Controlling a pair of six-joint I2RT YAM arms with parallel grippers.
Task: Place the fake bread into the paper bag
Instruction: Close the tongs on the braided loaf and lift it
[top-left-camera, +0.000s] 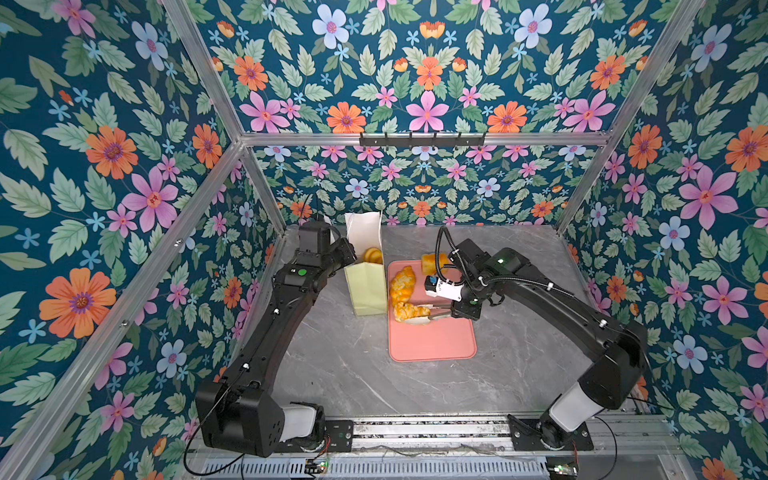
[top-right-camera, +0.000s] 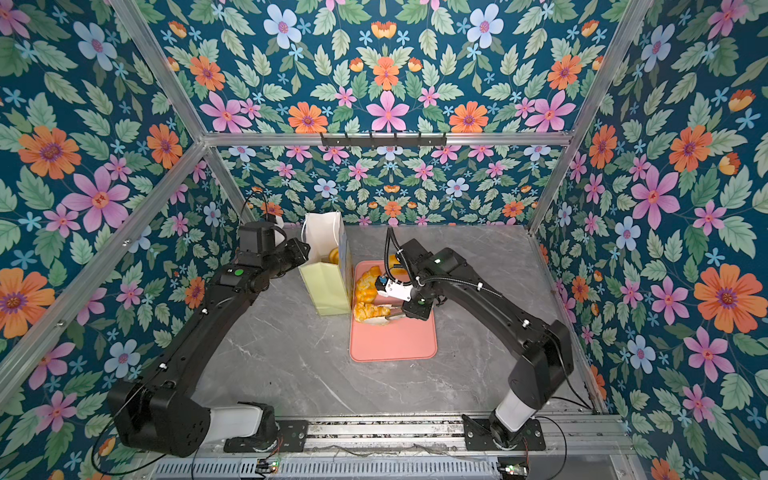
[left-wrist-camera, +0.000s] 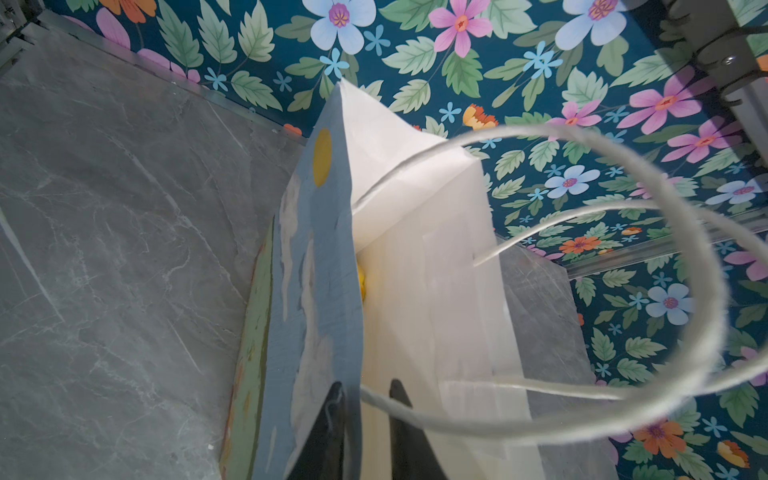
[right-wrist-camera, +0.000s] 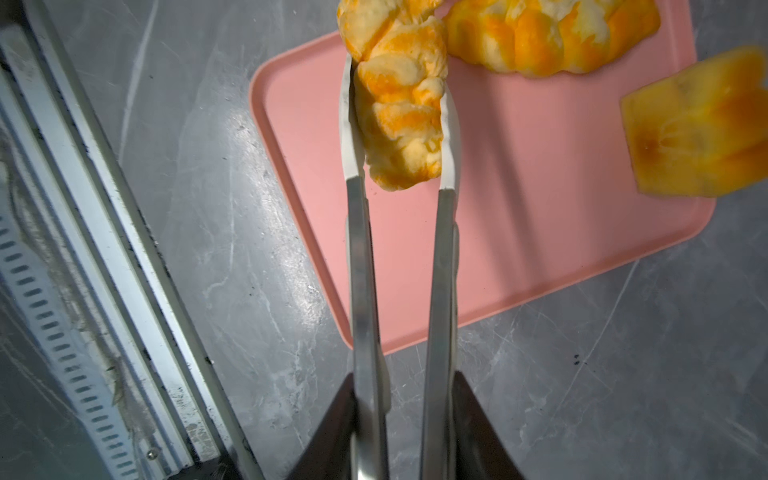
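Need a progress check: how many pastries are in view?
4. A roll inside the bag; a long loaf on the tray beside it; a twisted pastry gripped in the tongs; a square loaf at the tray's far edge. More may be hidden in the bag.

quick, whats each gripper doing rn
Left gripper: shut on the paper bag wall.
Right gripper: shut on the tongs, which pinch a pastry.

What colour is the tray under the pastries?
Pink; the tray shows clearest in the right wrist view.
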